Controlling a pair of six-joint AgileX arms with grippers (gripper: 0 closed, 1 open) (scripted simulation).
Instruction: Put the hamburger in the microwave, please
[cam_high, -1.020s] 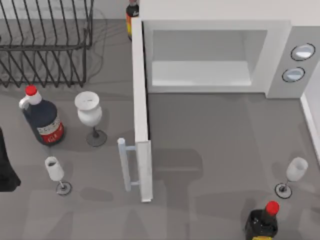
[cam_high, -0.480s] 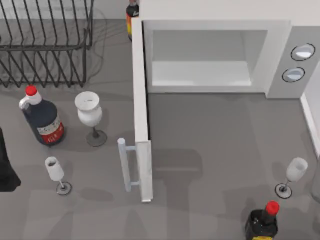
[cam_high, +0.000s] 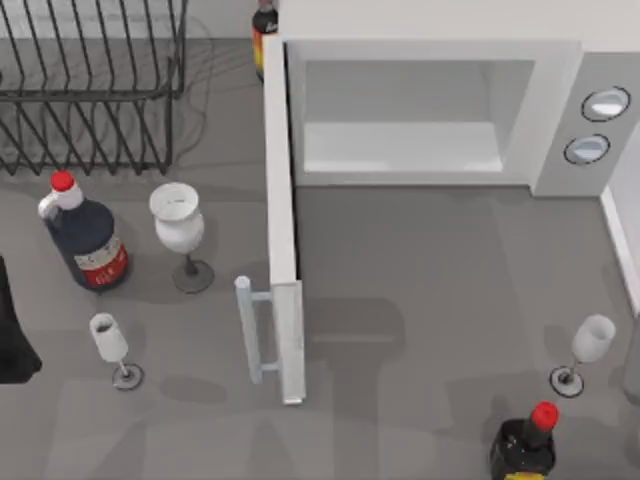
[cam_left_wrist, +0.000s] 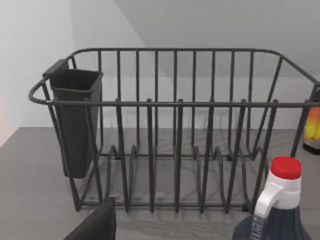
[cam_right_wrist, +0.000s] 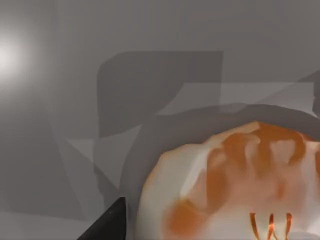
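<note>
Hamburger (cam_right_wrist: 235, 185): close under the right wrist camera, on the grey bench.
Microwave (cam_high: 430, 60): door (cam_high: 282, 230) swung open, cavity bare.
Risk: carrying inward could clip the wine glass (cam_high: 585, 350) or sauce bottle (cam_high: 528, 440) nearby.
Right hand: grip state I cannot tell.
Left arm (cam_high: 12, 330): parked at the bench's left edge.

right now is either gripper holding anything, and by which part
It cannot be told. The right wrist view shows the tan-brown domed hamburger close below the camera beside one dark fingertip, but no closed grip is visible. The left arm sits parked at the table's left edge.
</note>
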